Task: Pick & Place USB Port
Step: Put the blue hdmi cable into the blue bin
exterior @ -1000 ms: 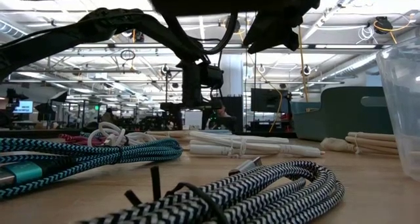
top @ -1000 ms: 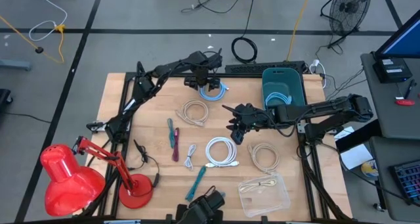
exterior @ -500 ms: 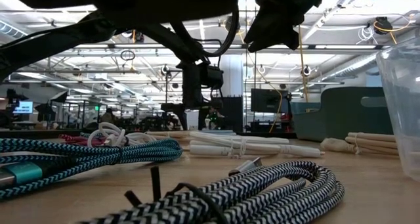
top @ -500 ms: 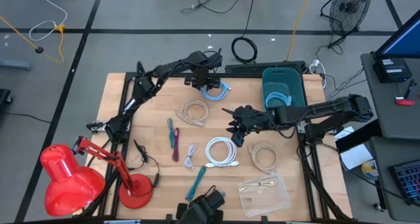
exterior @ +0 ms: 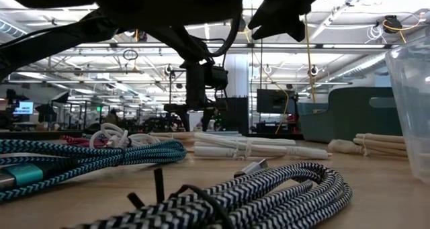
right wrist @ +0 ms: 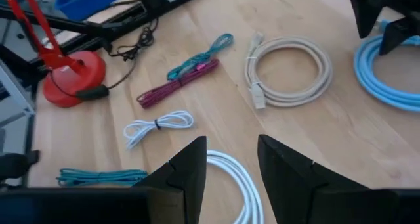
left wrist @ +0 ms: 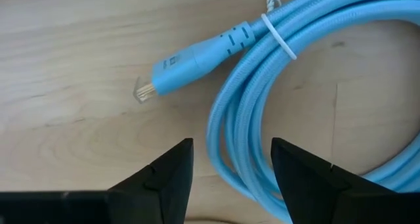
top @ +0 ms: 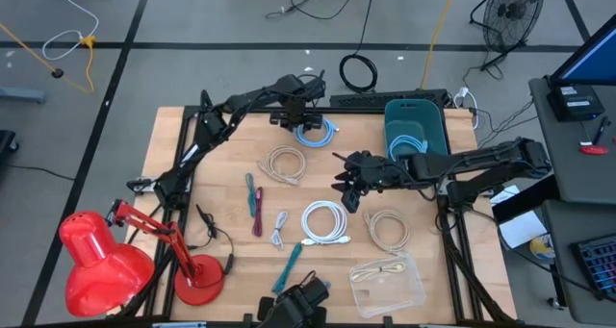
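Note:
A light blue USB cable (top: 318,132) lies coiled on the table near the far edge; its plug (left wrist: 197,56) rests flat on the wood. My left gripper (top: 306,122) hovers over it, open. In the left wrist view its gripper (left wrist: 231,152) has one finger on each side of the coil's strands (left wrist: 226,129); no touch shows. My right gripper (top: 350,188), open, hangs in the middle of the table above the far edge of a white cable coil (top: 325,222). In the right wrist view that gripper (right wrist: 231,144) looks across the table at the other cables.
A teal bin (top: 416,124) with a blue cable inside stands at the far right. A clear plastic box (top: 387,282) sits near the front. Beige coils (top: 284,163) (top: 387,230), magenta (top: 257,211) and teal (top: 289,266) cables lie about. A red lamp (top: 96,261) stands front left.
My right gripper has risen a little above the white coil and drifted slightly toward the table's right edge, staying open. The cables have not moved.

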`<action>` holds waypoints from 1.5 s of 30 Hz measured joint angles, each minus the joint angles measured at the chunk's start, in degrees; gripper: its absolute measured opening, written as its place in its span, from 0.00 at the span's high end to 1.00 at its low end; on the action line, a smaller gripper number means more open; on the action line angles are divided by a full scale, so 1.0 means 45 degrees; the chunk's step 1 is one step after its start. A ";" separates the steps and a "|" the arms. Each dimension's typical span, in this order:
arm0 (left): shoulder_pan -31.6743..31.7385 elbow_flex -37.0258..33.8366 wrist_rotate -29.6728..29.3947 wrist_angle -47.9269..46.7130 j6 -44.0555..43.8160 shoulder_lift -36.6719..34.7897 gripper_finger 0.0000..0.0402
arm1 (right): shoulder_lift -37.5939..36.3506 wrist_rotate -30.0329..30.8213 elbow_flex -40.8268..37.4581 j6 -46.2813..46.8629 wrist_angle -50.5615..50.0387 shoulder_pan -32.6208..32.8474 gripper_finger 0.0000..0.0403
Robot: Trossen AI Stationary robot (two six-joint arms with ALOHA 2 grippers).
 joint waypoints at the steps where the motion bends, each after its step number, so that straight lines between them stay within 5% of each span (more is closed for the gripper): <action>1: 0.0000 0.0000 -0.0007 0.0015 0.0001 0.0000 0.48 | 0.0005 0.0069 -0.0002 0.0009 -0.0018 0.0003 0.68; 45: -0.0112 0.0005 -0.0114 0.0284 -0.0178 0.0000 0.48 | 0.0011 0.0098 -0.0007 -0.0198 0.0035 0.0068 0.68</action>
